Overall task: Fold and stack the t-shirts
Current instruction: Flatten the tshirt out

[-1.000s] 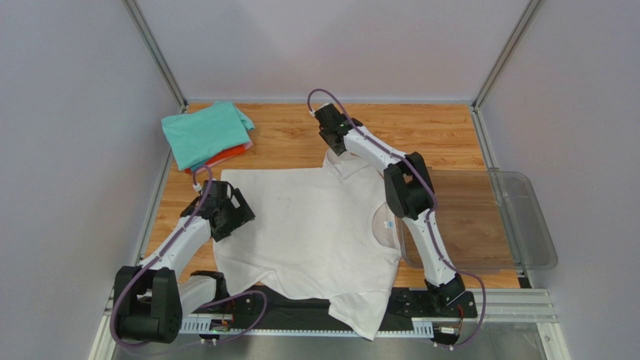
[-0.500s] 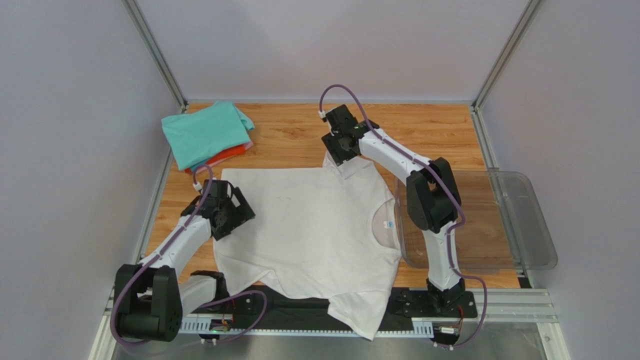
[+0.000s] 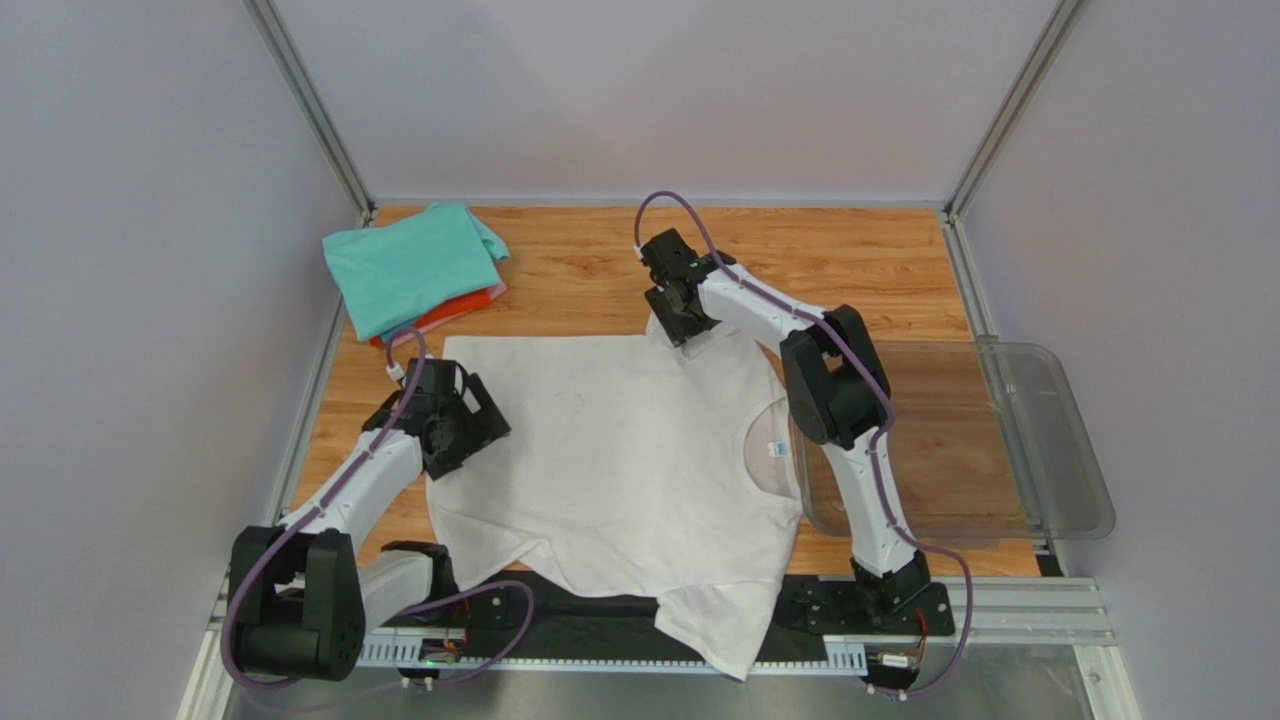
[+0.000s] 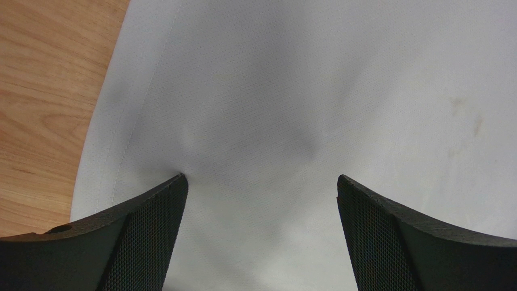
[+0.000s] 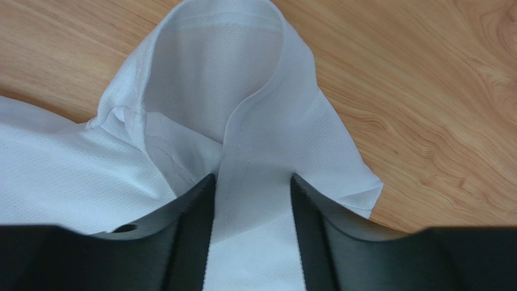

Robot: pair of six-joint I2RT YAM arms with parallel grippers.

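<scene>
**Right claw on the sleeve, left claw spread over the hem side**

The right gripper (image 5: 252, 180) is about half closed on a raised fold of the far sleeve (image 5: 243, 103) of the white t-shirt (image 3: 631, 450). The cloth fills the gap from one finger to the other, and the sleeve stands up in a loop in front of the tips. The left gripper (image 4: 261, 230) is spread wide and holds nothing. Its left fingertip presses a small dent into the white cloth near the shirt's edge.

The shirt lies flat in the middle of the wooden table (image 3: 872, 255), neck toward the clear plastic bin (image 3: 1059, 450), and its near sleeve hangs over the front edge. A small blue neck label (image 3: 777, 447) shows inside the collar, but its writing is too small to read.

Only the top view shows the folded pile in the far left corner, a teal t-shirt (image 3: 409, 267) over an orange-red t-shirt (image 3: 463, 312). Only the left wrist view shows faint yellowish spots (image 4: 462, 110) on the white cloth clearly.
</scene>
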